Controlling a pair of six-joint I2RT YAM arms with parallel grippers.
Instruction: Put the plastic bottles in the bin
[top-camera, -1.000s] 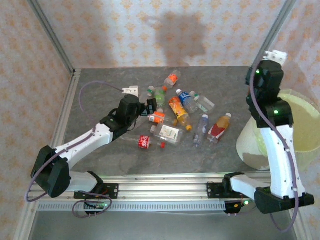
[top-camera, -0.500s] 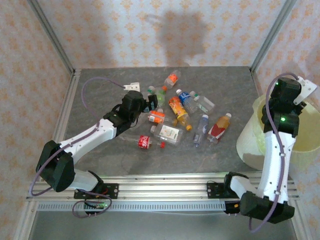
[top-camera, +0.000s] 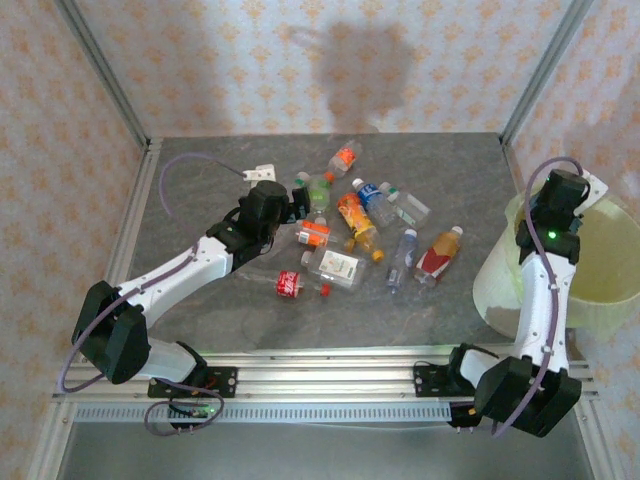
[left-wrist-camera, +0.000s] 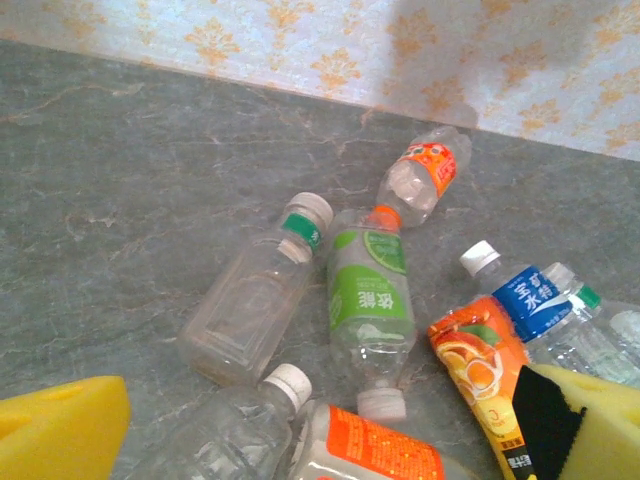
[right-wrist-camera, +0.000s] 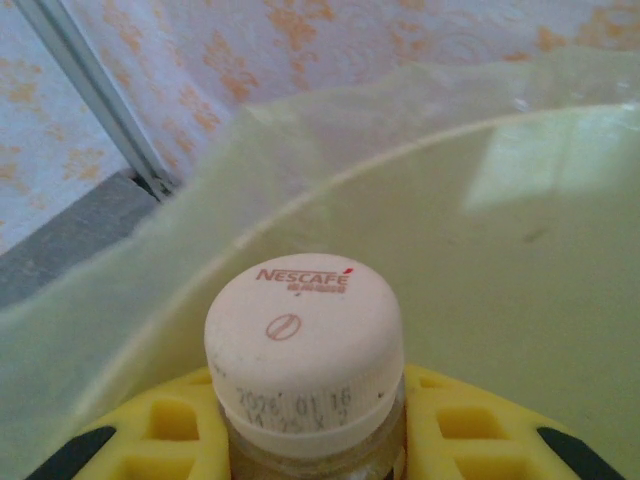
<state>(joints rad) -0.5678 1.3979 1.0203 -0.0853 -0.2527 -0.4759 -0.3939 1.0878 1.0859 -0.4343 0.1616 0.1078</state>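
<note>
Just above the open bin (right-wrist-camera: 520, 230), the right gripper (right-wrist-camera: 310, 440) was clamped on a white-capped bottle (right-wrist-camera: 303, 340). Well left of the bin, the other plastic bottles (top-camera: 350, 220) lay heaped on the table (top-camera: 430, 320), with the left gripper (left-wrist-camera: 320, 440) over them, jaws wide apart.

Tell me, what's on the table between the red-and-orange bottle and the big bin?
Nothing. Seen from above, bare grey table runs from the red-and-orange bottle to the bin.

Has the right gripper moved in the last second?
Yes. The right gripper came from beyond the far rim of the bin to over its opening.
</note>
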